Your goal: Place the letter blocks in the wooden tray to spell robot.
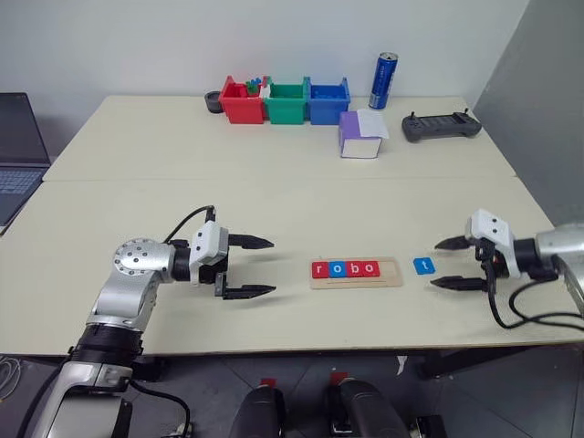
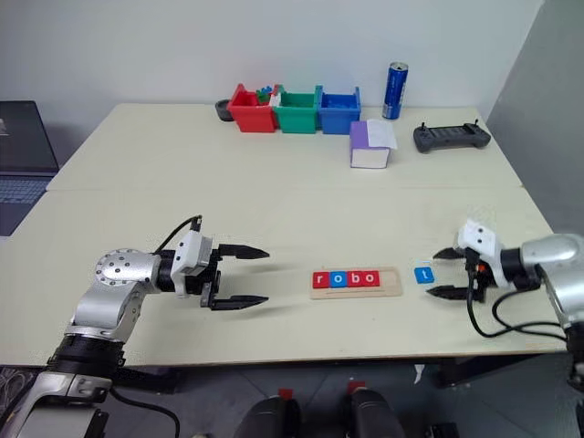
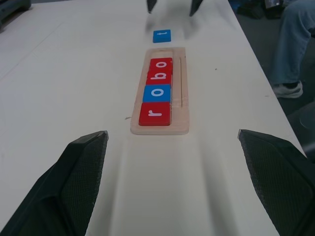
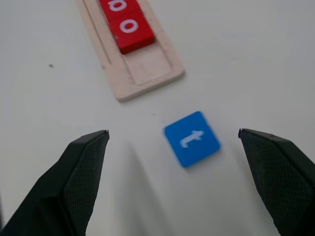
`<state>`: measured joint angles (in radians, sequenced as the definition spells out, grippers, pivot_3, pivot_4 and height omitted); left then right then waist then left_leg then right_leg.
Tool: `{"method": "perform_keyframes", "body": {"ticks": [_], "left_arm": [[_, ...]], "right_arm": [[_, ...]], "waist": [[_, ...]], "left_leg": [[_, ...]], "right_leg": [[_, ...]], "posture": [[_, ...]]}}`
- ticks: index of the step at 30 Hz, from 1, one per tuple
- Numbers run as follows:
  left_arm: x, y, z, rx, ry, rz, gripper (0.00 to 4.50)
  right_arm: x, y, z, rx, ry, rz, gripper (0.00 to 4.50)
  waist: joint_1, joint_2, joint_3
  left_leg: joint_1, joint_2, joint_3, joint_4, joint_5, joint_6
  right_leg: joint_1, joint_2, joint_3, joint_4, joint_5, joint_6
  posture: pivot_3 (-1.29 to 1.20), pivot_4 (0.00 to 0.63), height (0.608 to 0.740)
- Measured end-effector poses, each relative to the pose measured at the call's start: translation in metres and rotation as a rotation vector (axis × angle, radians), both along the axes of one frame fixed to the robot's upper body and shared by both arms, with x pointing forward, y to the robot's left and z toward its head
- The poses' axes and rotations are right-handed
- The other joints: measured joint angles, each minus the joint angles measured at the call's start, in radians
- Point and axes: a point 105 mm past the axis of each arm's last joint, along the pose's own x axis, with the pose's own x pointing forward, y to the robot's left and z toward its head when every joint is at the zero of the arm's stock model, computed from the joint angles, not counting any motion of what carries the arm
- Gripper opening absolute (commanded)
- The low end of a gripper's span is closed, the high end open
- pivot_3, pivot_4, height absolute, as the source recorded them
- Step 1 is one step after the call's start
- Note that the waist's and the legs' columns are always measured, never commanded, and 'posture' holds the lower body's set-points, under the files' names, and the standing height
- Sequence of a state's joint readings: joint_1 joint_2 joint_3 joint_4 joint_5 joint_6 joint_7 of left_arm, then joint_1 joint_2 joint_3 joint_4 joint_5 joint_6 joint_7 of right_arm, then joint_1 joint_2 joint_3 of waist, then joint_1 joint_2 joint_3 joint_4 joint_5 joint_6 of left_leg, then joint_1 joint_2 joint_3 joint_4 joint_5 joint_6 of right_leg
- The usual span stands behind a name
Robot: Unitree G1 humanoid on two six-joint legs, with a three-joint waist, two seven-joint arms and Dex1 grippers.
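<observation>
Lying flat on the table just off the wooden tray's (image 1: 356,274) empty right end, blue t block (image 1: 422,265) sits before wide-open right gripper (image 1: 456,264), left gripper (image 1: 250,266) also wide and empty; a skewed pinch could slide it away.

Looked like robotics lab or test room. Plain cream desk (image 1: 274,192) stood against bare white wall. At far edge: row of red, green and blue plastic bins (image 1: 285,100), tall blue drink can (image 1: 383,80), black handheld controller (image 1: 441,126), purple-and-white box (image 1: 361,134). Open grey laptop (image 1: 18,151) on side table. Seated person's jeans-clad leg and sneaker (image 3: 290,49) beside desk.
</observation>
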<state>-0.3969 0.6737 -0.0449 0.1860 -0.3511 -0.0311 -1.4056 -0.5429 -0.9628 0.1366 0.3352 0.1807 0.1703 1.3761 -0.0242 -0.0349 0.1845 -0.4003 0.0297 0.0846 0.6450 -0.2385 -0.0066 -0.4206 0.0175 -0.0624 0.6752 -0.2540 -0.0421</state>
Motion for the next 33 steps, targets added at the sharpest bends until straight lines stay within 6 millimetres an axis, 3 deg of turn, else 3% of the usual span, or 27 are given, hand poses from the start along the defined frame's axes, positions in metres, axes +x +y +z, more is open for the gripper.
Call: {"method": "perform_keyframes", "body": {"ticks": [7, 12, 16, 22, 33], "left_arm": [[-0.015, 0.000, -0.007, 0.017, 0.005, 0.002, 4.50], [-0.017, 0.004, -0.007, 0.033, 0.007, 0.018, 4.50], [-0.018, 0.004, -0.005, 0.036, 0.000, 0.018, 4.50], [-0.019, 0.004, -0.003, 0.020, 0.003, 0.015, 4.50], [-0.017, 0.002, -0.001, 0.009, 0.004, 0.015, 4.50]], "right_arm": [[0.009, -0.005, -0.027, -0.092, 0.085, 0.127, 4.48], [0.017, -0.008, -0.029, -0.111, 0.085, 0.138, 4.48], [0.020, -0.008, -0.032, -0.114, 0.094, 0.136, 3.58], [0.022, -0.005, -0.033, -0.102, 0.090, 0.140, 1.46], [0.022, -0.006, -0.032, -0.100, 0.089, 0.139, 1.46]], "waist": [[0.001, 0.000, 0.000], [0.000, 0.000, 0.000], [0.000, 0.000, 0.000], [0.000, 0.001, 0.000], [0.001, 0.001, 0.000]], "left_leg": [[-0.001, 0.000, 0.000, 0.000, 0.000, 0.000], [0.001, 0.000, 0.001, 0.001, 0.000, 0.000], [0.001, 0.000, 0.001, 0.001, 0.000, 0.000], [0.001, 0.000, 0.001, 0.001, 0.000, -0.001], [0.001, 0.000, 0.001, 0.001, 0.000, -0.001]], "right_leg": [[-0.001, -0.001, 0.000, 0.002, 0.000, -0.001], [0.000, -0.001, 0.001, 0.003, 0.000, -0.001], [0.000, -0.001, 0.001, 0.004, 0.000, -0.001], [0.000, -0.001, 0.001, 0.004, 0.000, -0.001], [0.000, -0.001, 0.001, 0.004, 0.000, -0.001]], "posture": [[0.00, 0.150, 0.740], [0.00, 0.150, 0.740], [0.00, 0.150, 0.740], [0.00, 0.150, 0.740], [0.00, 0.150, 0.740]]}}
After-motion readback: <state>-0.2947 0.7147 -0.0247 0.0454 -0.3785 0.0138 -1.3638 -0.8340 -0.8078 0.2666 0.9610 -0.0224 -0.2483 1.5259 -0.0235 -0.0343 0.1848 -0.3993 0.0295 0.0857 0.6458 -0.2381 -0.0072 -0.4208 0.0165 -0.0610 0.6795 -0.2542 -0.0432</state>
